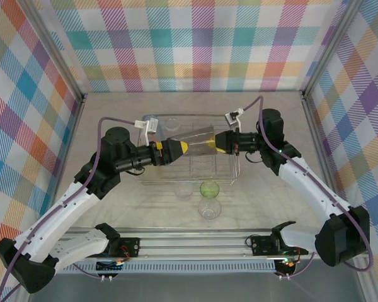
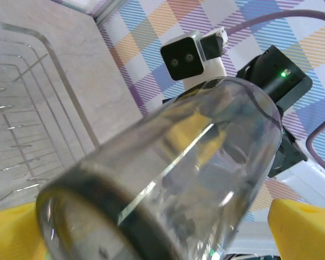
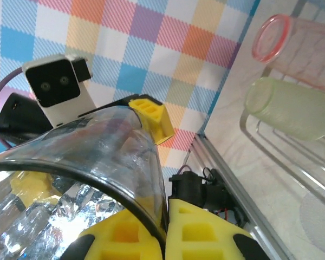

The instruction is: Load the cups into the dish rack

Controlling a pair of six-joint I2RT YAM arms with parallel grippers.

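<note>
Two robot arms meet above the dish rack (image 1: 170,178), with a smoky grey cup (image 1: 200,139) lying on its side in the air between them. The right gripper (image 3: 165,216) is clamped on the cup's rim, pinching the wall between its yellow fingers. The left gripper (image 1: 184,148) stands spread wide around the cup's thick base, one finger well clear of it. On the table (image 1: 113,119), just in front of the rack, stand a green cup (image 1: 209,188) and two clear cups (image 1: 183,190)
</note>
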